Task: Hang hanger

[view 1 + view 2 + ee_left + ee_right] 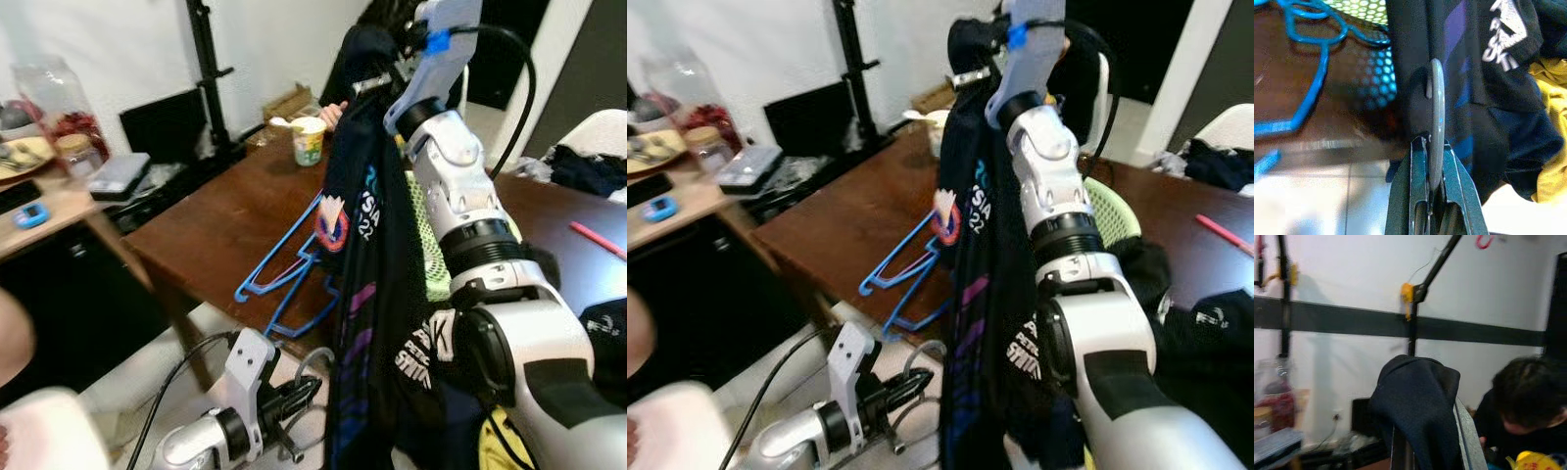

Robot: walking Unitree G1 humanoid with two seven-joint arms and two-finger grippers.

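Observation:
My right arm is raised high over the table, and its gripper is shut on the top of a black shirt with printed logos, which hangs down in a long fold to below the table edge. In the right wrist view the dark cloth drapes over the fingers and partly hides them. Low at the front, beside the shirt's lower part, my left gripper is shut on a thin grey curved hanger; the same hanger shows from the head camera. Two blue hangers lie on the brown table.
A paper cup stands at the table's far edge, next to a person's hand. A yellow-green mesh item, dark clothes and a red pen lie to the right. A black stand pole and a cluttered side table are on the left.

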